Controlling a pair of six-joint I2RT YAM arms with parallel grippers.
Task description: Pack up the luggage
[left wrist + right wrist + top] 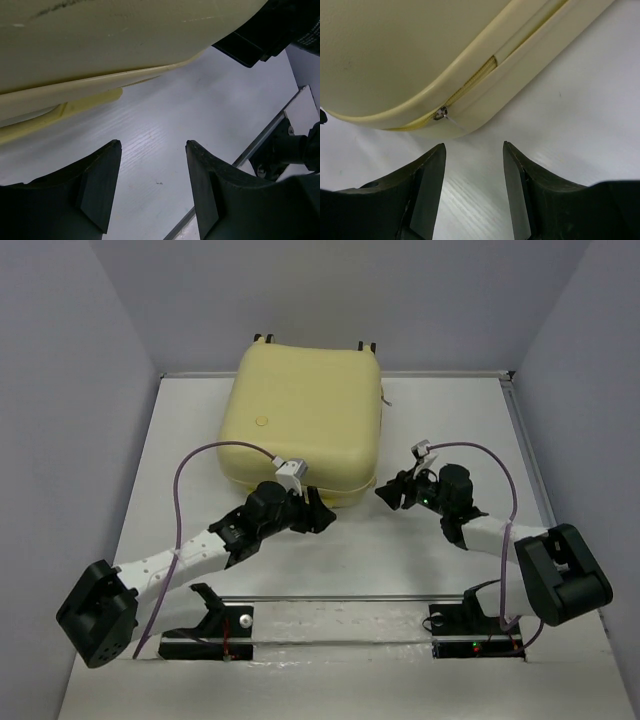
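The luggage (305, 415) is a pale yellow hard-shell suitcase lying flat with its lid down at the back middle of the table. My left gripper (322, 512) hovers just off its near edge, open, with bare table between the fingers (153, 145); the shell's rim (100, 40) fills the top of that view. My right gripper (385, 492) is at the near right corner, also open and empty (474, 146). Just ahead of it the zipper slider (441, 113) sits at the rounded corner of the luggage (410, 50), with the zip partly parted to its right.
The white table (450, 420) is boxed in by grey walls on three sides. A metal rail (340, 598) runs across the near edge between the arm bases. Black caster wheels (264, 338) poke out at the suitcase's far edge.
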